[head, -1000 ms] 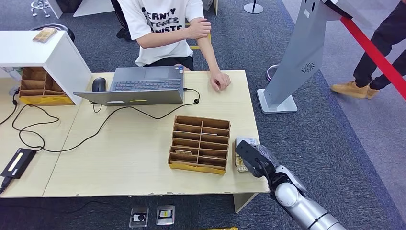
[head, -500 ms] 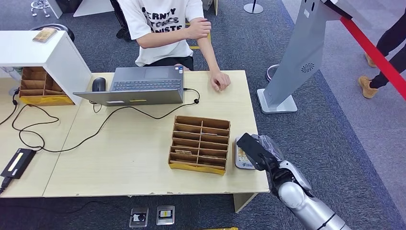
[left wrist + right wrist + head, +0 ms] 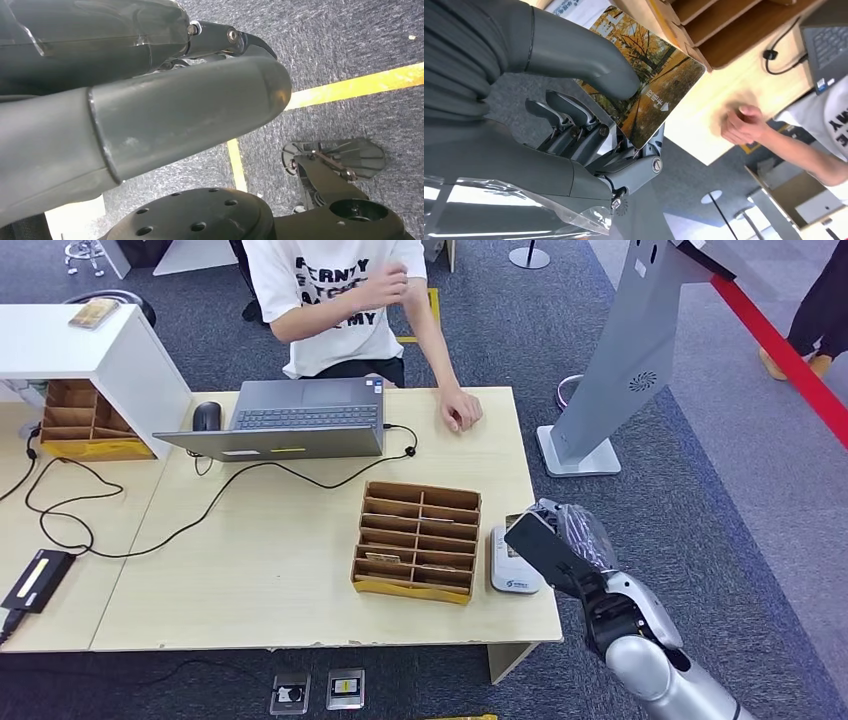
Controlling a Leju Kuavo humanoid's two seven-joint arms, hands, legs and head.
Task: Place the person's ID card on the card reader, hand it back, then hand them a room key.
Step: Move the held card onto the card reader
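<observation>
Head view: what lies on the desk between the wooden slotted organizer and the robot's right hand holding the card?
In the head view, the white card reader lies between the organizer and the right hand gripping the card.

Right arm reaching up from five o'clock, hand gripping a card

The right hand (image 3: 560, 545) is pinching the card (image 3: 651, 95) between thumb and fingers (image 3: 574, 132) (thumb pressing its printed face), while the left hand (image 3: 150, 100) is hanging, fingers extended, holding nothing.

The wooden card organizer (image 3: 417, 540) stands just left of the card reader (image 3: 512, 562), walling that side. Bare tabletop (image 3: 275, 540) lies open beyond it. The person's hand (image 3: 459, 410) rests at the far edge; the laptop (image 3: 300, 420) and cable (image 3: 250, 472) crowd the back.
</observation>
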